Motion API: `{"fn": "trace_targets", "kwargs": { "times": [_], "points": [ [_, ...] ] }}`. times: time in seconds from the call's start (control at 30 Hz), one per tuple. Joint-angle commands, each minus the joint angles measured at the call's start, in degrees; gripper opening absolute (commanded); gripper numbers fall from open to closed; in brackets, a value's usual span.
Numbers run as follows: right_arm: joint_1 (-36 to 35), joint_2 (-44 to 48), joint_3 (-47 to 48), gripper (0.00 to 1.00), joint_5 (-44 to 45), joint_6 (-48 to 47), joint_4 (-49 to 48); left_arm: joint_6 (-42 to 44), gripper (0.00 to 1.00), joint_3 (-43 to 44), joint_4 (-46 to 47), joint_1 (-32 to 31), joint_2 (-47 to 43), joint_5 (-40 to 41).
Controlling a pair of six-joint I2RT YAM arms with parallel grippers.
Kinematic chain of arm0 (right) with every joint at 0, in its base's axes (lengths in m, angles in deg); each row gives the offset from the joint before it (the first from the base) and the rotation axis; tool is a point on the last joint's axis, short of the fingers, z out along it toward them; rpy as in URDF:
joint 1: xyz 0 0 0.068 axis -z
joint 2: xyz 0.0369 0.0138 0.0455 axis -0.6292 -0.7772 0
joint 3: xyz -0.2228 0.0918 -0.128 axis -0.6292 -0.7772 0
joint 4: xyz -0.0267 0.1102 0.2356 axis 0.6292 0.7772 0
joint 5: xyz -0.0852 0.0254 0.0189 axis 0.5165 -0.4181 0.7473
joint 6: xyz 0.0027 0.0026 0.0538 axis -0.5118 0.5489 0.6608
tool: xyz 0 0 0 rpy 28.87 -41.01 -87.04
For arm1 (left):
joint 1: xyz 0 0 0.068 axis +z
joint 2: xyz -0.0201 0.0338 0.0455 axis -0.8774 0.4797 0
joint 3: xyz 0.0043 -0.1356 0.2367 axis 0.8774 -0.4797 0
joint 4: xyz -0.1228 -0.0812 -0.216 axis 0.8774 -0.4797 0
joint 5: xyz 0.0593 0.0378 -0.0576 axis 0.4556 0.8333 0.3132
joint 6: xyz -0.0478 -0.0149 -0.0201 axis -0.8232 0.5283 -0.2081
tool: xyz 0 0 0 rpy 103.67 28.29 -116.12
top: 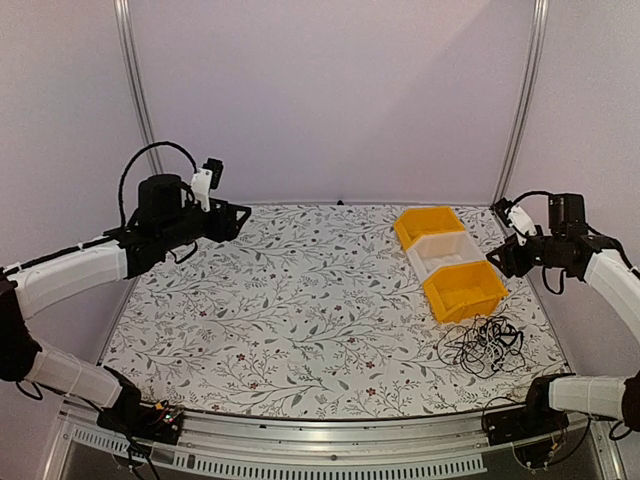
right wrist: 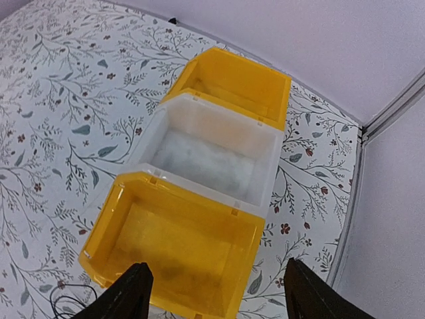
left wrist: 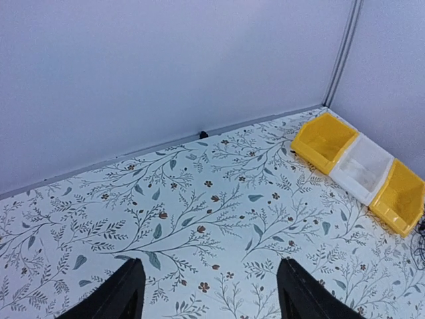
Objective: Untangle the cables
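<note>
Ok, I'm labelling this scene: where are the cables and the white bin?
cables (top: 483, 345): top view, middle of the tangle.
white bin (right wrist: 206, 156): right wrist view, its bare floor.

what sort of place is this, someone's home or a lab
Likely a robot lab work cell: white-and-black left robot arm and matching right robot arm bolted to a floral-patterned table, plain lilac wall panels framed by aluminium posts, and a tangle of thin black cables beside yellow and white plastic bins.
</note>
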Motion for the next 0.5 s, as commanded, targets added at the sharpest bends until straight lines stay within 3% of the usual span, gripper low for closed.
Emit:
{"fn": "trace_targets", "kwargs": {
  "times": [0.0,0.13,0.47],
  "points": [
    [1.1,-4.2,-1.3,0.62,-0.7,-6.7,10.8,1.1,0.68,0.4,1.0,-2.5,2.8,-5.9],
    [3.3,-6.2,-2.1,0.57,0.1,-9.4,14.3,1.5,0.67,0.5,0.7,-4.2,4.4,-8.1],
    [7.0,-8.2,-4.8,0.61,1.6,-14.3,21.1,3.1,0.67,1.5,-0.5,-6.8,6.2,-10.1]
  ]
}}
